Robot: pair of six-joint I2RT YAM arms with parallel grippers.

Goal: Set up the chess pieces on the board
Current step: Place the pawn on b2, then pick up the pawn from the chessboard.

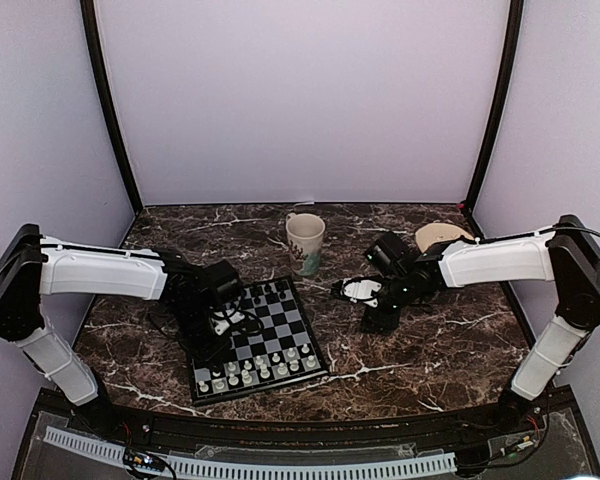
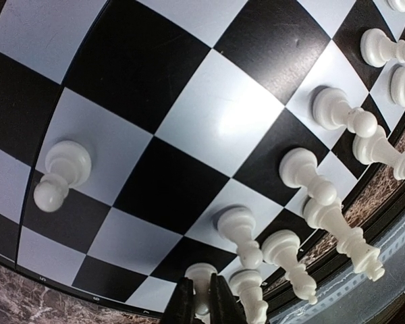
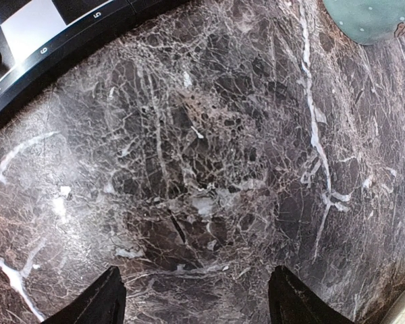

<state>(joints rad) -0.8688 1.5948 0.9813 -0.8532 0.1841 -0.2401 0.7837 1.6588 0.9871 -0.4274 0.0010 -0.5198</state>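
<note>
White chess piece [image 2: 201, 272] — left pincer [image 2: 202, 289] (tight)

Pale lilac walls [image 1: 300, 100]; black corner posts [image 1: 110, 110]; dark white-veined marble tabletop [image 1: 450, 340]; lighting seemingly even.

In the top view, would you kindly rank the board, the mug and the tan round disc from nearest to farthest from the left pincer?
1. The board: directly beneath the left pincer, on the table's left half.
2. The mug: behind the board, mid-table.
3. The tan round disc: back right corner, farthest.
</note>
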